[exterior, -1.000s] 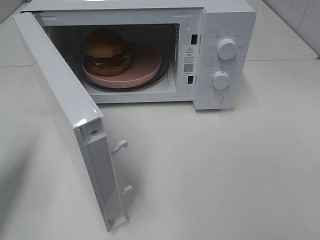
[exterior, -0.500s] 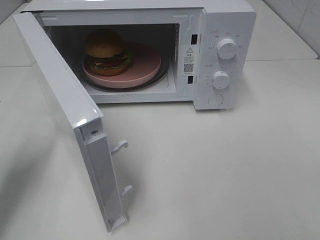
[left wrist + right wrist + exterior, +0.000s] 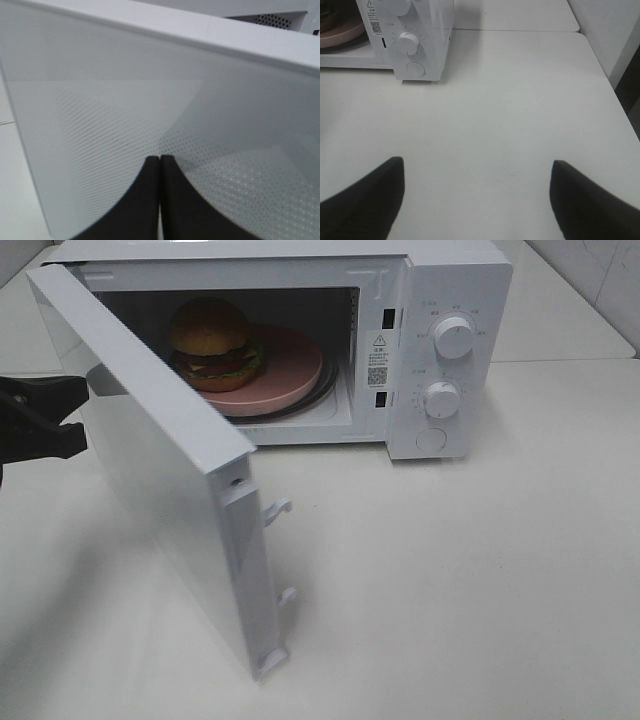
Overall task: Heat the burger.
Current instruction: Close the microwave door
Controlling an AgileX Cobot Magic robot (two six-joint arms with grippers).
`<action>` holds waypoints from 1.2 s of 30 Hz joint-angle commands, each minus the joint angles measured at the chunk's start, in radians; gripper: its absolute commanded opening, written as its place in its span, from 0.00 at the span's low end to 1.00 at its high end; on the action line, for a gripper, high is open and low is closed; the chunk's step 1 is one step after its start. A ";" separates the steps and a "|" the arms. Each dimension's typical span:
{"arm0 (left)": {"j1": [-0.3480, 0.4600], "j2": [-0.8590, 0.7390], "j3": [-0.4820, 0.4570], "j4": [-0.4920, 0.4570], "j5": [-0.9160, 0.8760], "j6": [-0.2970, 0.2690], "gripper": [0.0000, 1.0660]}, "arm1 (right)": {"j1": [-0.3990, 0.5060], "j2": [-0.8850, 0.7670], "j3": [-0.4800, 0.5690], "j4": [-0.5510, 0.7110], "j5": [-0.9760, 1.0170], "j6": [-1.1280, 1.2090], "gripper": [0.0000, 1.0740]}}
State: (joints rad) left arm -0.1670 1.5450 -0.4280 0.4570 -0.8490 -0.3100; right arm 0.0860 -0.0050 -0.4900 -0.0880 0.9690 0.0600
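Soft, stacked burger (image 3: pixel 210 338) looks squashy, best carried by its pink plate (image 3: pixel 296 368); left claw (image 3: pixel 160 162) pressed together at the door (image 3: pixel 150 430), right claw (image 3: pixel 475 165) spread, empty.

Left gripper (image 3: pixel 160 159) closed, fingertips together; right gripper (image 3: pixel 477 165) spread wide, holding nothing.

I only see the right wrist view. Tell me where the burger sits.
Observer: The burger sits on the plate inside the microwave.
Operator: Report the door.
Observer: The door stands partly open, hinged on the left.
Operator: Give me the left gripper.
Observer: The left gripper is shut, its tips against the door's outer face.
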 commanded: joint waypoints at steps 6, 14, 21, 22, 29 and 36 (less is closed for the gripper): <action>-0.061 0.054 -0.081 -0.023 -0.004 -0.005 0.00 | -0.006 -0.029 0.001 -0.001 -0.008 -0.007 0.71; -0.136 0.110 -0.139 -0.091 0.015 0.009 0.00 | -0.006 -0.029 0.001 -0.001 -0.008 -0.007 0.71; -0.196 0.154 -0.183 -0.159 0.032 0.044 0.00 | -0.006 -0.029 0.001 -0.001 -0.008 -0.007 0.71; -0.215 0.169 -0.205 -0.174 0.042 0.044 0.00 | -0.006 -0.029 0.001 -0.001 -0.008 -0.007 0.71; -0.280 0.211 -0.290 -0.239 0.101 0.075 0.00 | -0.006 -0.029 0.001 -0.001 -0.008 -0.007 0.71; -0.321 0.251 -0.372 -0.292 0.154 0.107 0.00 | -0.006 -0.029 0.001 -0.001 -0.008 -0.007 0.71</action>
State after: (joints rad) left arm -0.4830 1.7980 -0.7880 0.1810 -0.7040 -0.2110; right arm 0.0860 -0.0050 -0.4900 -0.0880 0.9690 0.0600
